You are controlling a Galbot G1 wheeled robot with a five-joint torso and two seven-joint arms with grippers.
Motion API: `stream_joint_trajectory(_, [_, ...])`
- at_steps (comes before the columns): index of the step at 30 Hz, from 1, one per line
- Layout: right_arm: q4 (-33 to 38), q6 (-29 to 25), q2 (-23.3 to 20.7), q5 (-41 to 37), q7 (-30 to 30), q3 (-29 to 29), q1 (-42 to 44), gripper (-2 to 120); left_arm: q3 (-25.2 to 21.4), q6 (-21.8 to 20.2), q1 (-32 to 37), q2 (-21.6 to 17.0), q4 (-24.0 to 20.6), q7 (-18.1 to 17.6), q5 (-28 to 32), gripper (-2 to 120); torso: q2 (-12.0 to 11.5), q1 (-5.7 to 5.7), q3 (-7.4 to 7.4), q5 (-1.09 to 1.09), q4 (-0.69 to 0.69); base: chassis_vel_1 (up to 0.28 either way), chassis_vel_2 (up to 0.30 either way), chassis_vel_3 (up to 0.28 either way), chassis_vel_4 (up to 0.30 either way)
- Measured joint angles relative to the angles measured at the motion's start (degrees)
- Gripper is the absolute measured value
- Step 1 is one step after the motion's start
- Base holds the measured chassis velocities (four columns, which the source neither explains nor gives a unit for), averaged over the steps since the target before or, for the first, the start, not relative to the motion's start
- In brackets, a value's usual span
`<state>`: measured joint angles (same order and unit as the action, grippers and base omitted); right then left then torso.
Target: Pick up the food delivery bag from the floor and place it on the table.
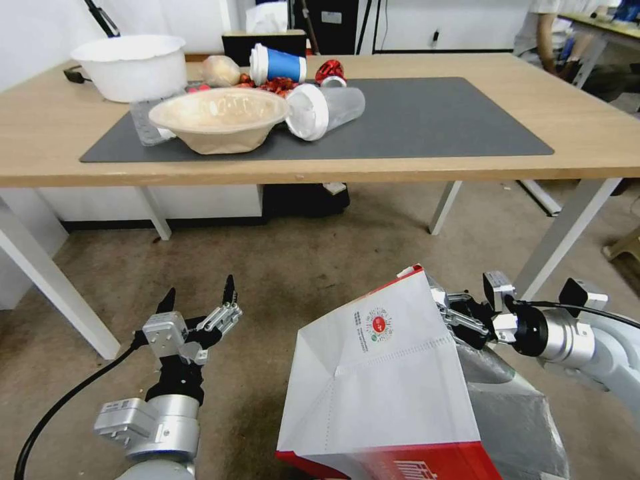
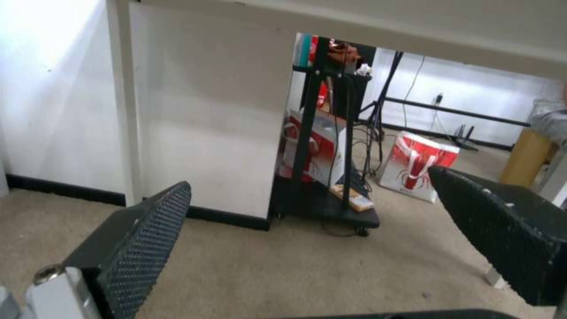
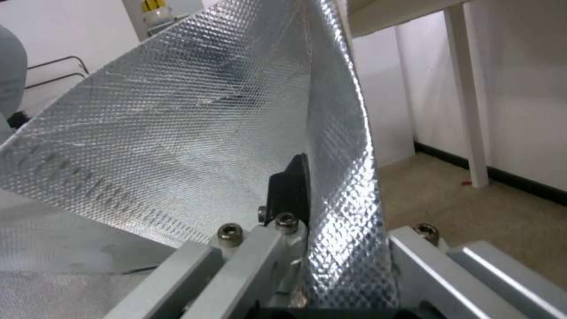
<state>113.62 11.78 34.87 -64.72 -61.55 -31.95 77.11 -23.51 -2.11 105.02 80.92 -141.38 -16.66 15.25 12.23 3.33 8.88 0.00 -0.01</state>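
Note:
The food delivery bag (image 1: 387,387), white with a red base and a small round red logo, hangs tilted low in front of me above the floor (image 1: 287,267). My right gripper (image 1: 445,308) is shut on its upper rim. In the right wrist view the silver foil lining (image 3: 177,133) is pinched at my right gripper (image 3: 319,186), with one black finger (image 3: 289,190) against the foil. My left gripper (image 1: 198,300) stands open to the left of the bag, apart from it, its fingers (image 2: 148,230) spread over bare carpet. The light-wood table (image 1: 587,143) with its dark grey mat (image 1: 427,120) lies ahead.
The mat's left half holds a tan bowl (image 1: 219,119), a blue cup (image 1: 277,65) and a toppled clear cup (image 1: 327,110); a white bowl stands on the wood beside the mat. The mat's right half is bare. White table legs (image 1: 567,233) slant beside the bag. A black rack (image 2: 325,133) stands under the table.

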Motion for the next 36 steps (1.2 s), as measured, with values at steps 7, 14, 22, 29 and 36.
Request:
stream_joint_trajectory(7, [0.0,0.1,-0.2,-0.3,0.0,-0.2,0.0,0,0.0,0.0,-0.1,-0.1,0.0,0.0,0.0,100,1.5,0.36,1.14,0.0,0.0,0.0,0.0,0.0,0.0])
stream_joint_trajectory(14, [0.0,0.1,-0.2,-0.3,0.0,-0.3,0.1,0,0.0,0.0,-0.2,0.0,0.1,0.0,-0.1,100,3.1,0.81,2.27,0.0,0.0,0.0,0.0,0.0,0.0])
stream_joint_trajectory(22, [-0.1,0.1,-0.2,-0.4,0.0,-0.3,-0.1,0,0.0,0.0,-0.3,0.0,0.2,-0.1,-0.2,100,5.0,1.37,3.64,0.0,0.0,0.0,0.0,0.0,0.0])
stream_joint_trajectory(29, [0.0,0.2,-0.2,-0.6,0.0,-0.2,-0.1,0,0.0,-0.1,-0.4,0.0,0.2,-0.2,-0.2,100,6.6,1.8,4.79,0.0,0.0,0.0,0.0,0.0,0.0])
stream_joint_trajectory(36, [0.1,0.3,-0.3,-0.7,0.0,-0.3,0.1,0,0.0,-0.2,-0.4,0.0,0.2,-0.5,-0.2,100,8.0,2.29,5.78,0.0,0.0,0.0,0.0,0.0,0.0])
